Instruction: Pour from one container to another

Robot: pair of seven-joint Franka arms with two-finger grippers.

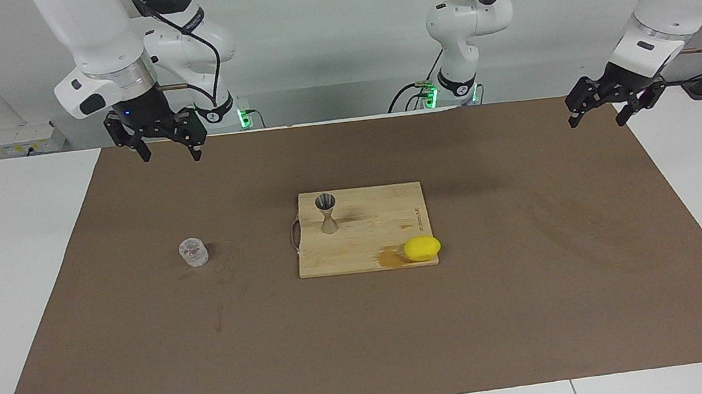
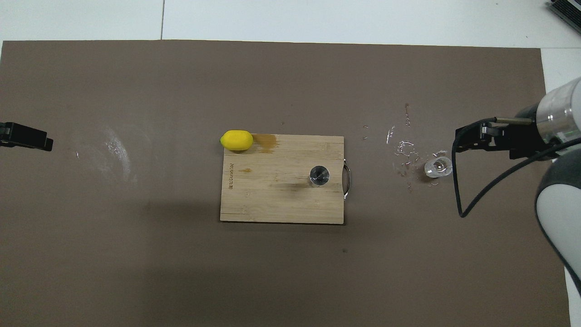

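Glass cup (image 1: 193, 252) stands upright on the tabletop (image 1: 532, 308) at centre-left of the facing view, ungrasped; jigger (image 1: 326, 213) stands on the board (image 1: 386, 219) at centre, beside a lemon (image 1: 422, 248). Right end effector (image 1: 163, 145), fingers wide, hangs at upper left; left end effector (image 1: 603, 108), also wide, waits at upper right. Whether pouring is done or pending cannot be judged: both hands are empty.

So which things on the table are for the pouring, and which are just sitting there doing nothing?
For the pouring:
- glass cup, standing on the brown mat
- metal jigger, upright on the wooden board
- right gripper, open, up in the air
- left gripper, open, waiting

Just lying about:
- lemon at the board's corner
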